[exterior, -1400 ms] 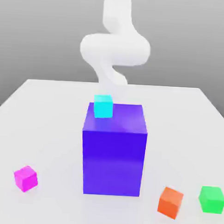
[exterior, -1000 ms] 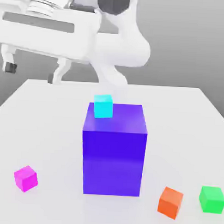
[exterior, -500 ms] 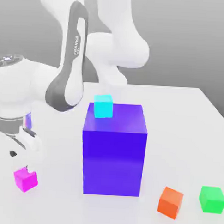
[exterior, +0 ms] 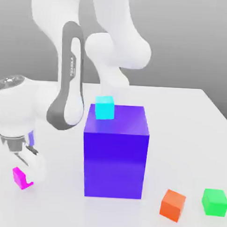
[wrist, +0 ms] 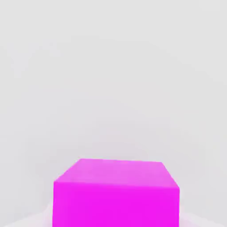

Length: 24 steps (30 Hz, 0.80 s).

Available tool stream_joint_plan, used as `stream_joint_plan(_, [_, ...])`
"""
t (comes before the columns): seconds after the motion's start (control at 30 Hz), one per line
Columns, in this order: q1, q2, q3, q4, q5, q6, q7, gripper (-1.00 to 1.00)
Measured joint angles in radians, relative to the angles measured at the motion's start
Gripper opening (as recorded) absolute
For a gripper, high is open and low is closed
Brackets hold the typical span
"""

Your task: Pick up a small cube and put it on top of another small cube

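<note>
At exterior view's left, near front of white table [exterior: 179,137]: small magenta cube [exterior: 20,178], partly covered by gripper [exterior: 28,175]. Fingers pinching magenta cube from two sides. Big blue-purple block [exterior: 115,164] upright mid-table, open tabletop between it and magenta cube. Cyan cube [exterior: 105,108] on block top, toward exterior view's left edge. Orange cube [exterior: 172,205] past block at exterior view's right, gap between; green cube [exterior: 214,202] farther right, apart from orange. Wide bare tabletop behind both, to far edge.
</note>
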Motion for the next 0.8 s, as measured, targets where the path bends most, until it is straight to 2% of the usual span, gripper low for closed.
stream_joint_plan(0.1, [0.011, -0.01, 0.01, 0.048, -0.016, -0.079, -0.006, -1.0])
stream_joint_plan(0.27, [0.161, -0.004, 0.137, 0.1, -0.065, -0.138, 0.041, -1.0])
stream_joint_plan(0.7, [0.53, -0.038, 0.458, 0.152, -0.161, -0.22, 0.163, -1.0])
stream_joint_plan(0.8, [0.643, 0.024, 0.499, 0.189, -0.245, -0.191, 0.236, -1.0])
